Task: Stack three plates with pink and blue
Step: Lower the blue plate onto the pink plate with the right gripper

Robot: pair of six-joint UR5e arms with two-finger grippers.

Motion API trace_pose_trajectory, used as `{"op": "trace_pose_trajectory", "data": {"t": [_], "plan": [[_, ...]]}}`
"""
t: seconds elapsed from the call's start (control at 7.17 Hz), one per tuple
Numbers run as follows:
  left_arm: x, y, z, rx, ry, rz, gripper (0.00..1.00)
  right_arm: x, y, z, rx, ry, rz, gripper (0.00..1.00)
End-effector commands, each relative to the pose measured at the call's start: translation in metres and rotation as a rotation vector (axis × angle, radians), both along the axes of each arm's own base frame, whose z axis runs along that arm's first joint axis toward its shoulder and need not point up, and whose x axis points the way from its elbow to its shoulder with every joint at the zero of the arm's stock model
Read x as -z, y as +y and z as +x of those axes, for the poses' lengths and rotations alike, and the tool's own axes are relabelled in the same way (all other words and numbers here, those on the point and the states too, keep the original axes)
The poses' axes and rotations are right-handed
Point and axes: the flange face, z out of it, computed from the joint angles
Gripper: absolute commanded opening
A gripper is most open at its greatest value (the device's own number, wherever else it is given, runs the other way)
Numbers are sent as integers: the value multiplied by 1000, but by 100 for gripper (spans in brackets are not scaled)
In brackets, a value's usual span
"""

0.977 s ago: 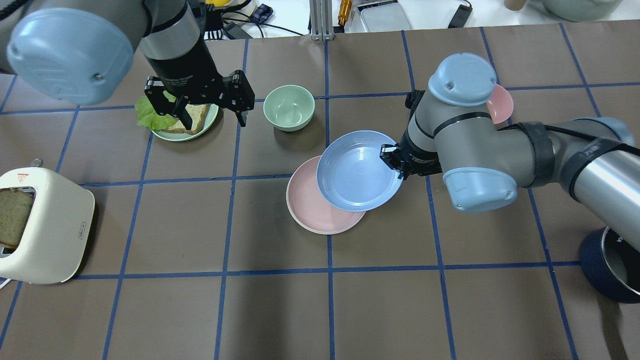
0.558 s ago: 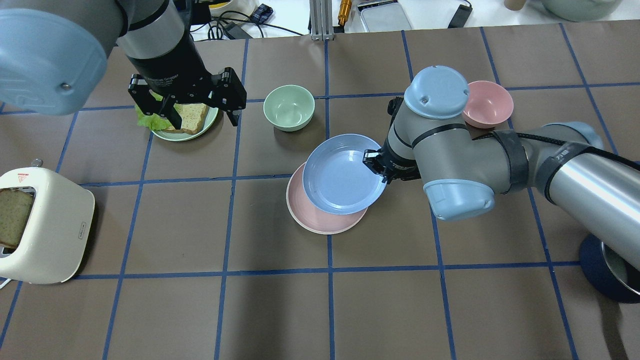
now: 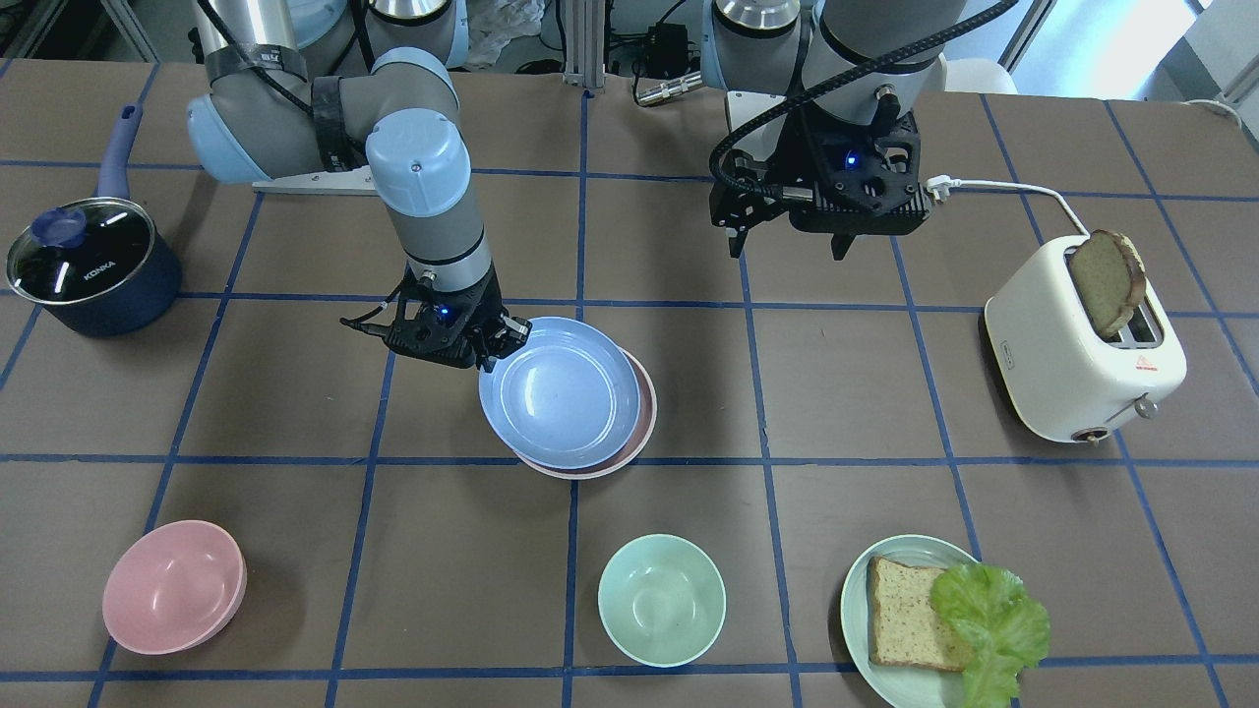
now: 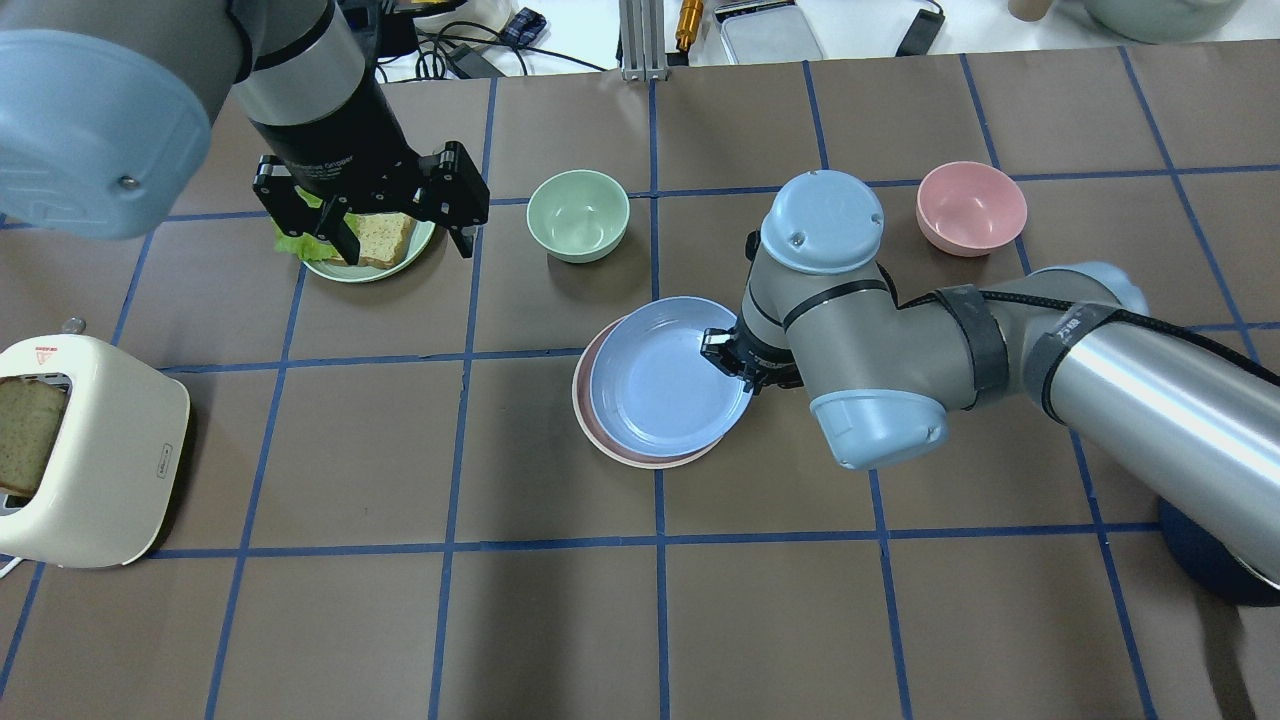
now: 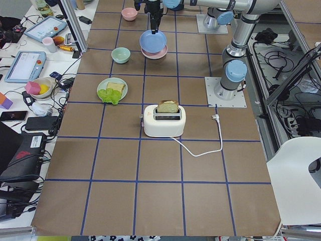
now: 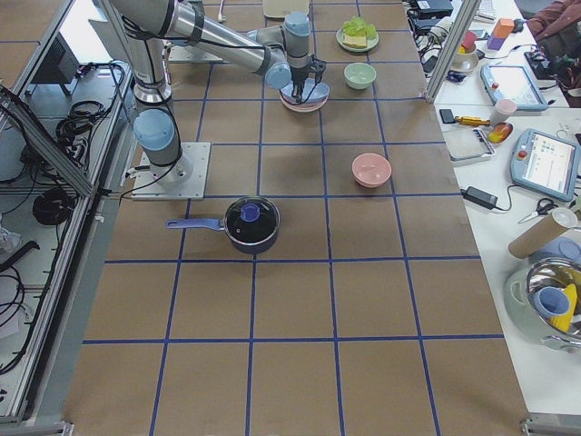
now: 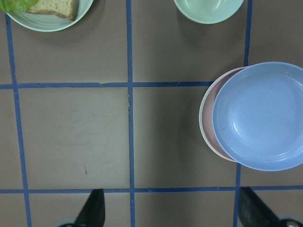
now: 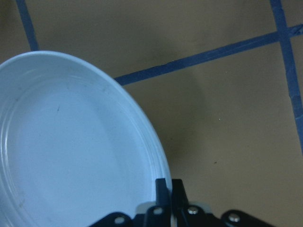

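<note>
My right gripper [image 4: 722,360] is shut on the rim of the light blue plate [image 4: 660,385]. The plate lies over the pale pink plate [image 4: 582,385], shifted a little to the right, so only a pink crescent shows. I cannot tell whether the two touch. The right wrist view shows the fingers [image 8: 163,189] pinching the blue rim [image 8: 71,142]. My left gripper [image 4: 405,240] is open and empty, hovering near the green plate. No separate cream-white plate shows; only a pale edge runs along the pink plate's outer rim [image 7: 207,111].
A mint bowl [image 4: 578,215] stands behind the plates and a pink bowl [image 4: 971,207] at the back right. A green plate with bread and lettuce [image 4: 368,250] is behind and to the left of my left gripper. A toaster [image 4: 85,450] stands at the left, a dark pot [image 3: 89,261] at my right.
My right gripper carried the blue plate left and slightly nearer, so it now covers most of the pink plate. The left arm shifted slightly left, still open.
</note>
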Motion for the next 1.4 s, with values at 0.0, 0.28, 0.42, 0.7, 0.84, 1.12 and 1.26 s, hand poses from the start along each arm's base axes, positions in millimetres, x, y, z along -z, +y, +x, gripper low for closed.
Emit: {"op": "trace_pose_trajectory", "data": {"t": [0.0,0.28,0.42,0.7,0.84,1.12,1.26], "plan": [[-2,0,1,-3,-1,-5,100,14,-2,0,5,10,-4,0],[-1,0,1,-3,0,-2,100,13,-1,1,3,10,-5,0],[-2,0,1,-3,0,-4,100,12,-1,2,3,1,-8,8],[0,-2,1,-5,4,-9,100,13,2,4,76,-3,-1,19],[0,-1,1,-5,2,-9,100,12,3,9,66,1,-5,35],[-2,-2,2,-6,3,-12,100,9,-1,9,53,-3,-38,100],[-2,-2,3,-8,1,-12,100,3,-9,6,60,-15,-60,100]]}}
